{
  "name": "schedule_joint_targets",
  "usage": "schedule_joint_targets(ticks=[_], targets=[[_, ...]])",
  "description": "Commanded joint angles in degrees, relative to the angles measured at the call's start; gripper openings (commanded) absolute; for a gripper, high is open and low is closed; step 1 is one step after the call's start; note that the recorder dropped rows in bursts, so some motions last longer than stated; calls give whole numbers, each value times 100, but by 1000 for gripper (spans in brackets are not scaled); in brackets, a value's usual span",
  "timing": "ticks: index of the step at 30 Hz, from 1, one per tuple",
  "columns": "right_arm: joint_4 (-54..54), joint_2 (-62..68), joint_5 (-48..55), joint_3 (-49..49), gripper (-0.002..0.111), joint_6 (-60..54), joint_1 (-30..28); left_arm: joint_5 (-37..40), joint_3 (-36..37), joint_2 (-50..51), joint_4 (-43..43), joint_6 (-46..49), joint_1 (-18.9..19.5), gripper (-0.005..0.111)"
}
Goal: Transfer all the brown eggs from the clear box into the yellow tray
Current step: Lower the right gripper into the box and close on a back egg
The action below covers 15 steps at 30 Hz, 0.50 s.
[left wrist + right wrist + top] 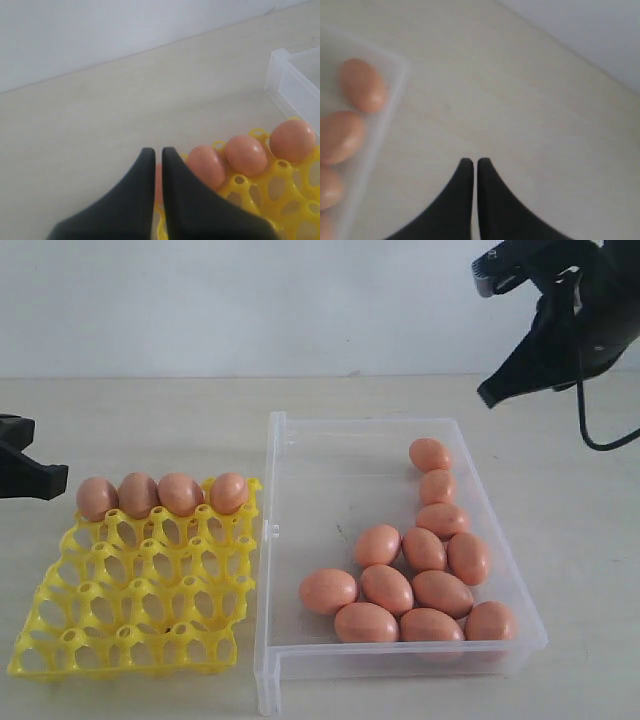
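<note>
While 12 brown eggs [443, 593] wait in the clear box [330, 465], 4 line the yellow tray [140, 635] edge; left hand [156, 152] and right hand [472, 162] hang pressed together, empty.

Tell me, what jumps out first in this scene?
A dozen brown eggs crowd the clear box on the right. Four more line the far row of the bright yellow tray to its left. The black left gripper and right gripper hang shut and empty, one at each side.
</note>
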Motion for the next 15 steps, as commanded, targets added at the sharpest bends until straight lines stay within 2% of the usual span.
schedule_joint_targets(ticks=[1,2,3,4,7,8,10,15], targets=[[2798,-1,114,-121,0,-2144,3,71,26,-17,-52,-14,11,4],[3157,41,164,-121,0,-2461,1,87,26,-17,-52,-14,11,4],[3894,127,360,-121,4,-3359,1,114,26,-17,-52,-14,11,4],[4104,191,451,-121,8,-3645,1,140,26,-17,-52,-14,11,4],[4765,448,507,-121,44,-3533,1,177,26,-17,-52,-14,11,4],[4792,518,484,-121,49,-3495,1,177,26,-17,-52,-14,11,4],[4674,706,459,-121,50,-3507,1,232,26,-17,-52,-14,11,4],[4439,1016,277,-109,50,-5317,1,302,26,-17,-52,-14,11,4]])
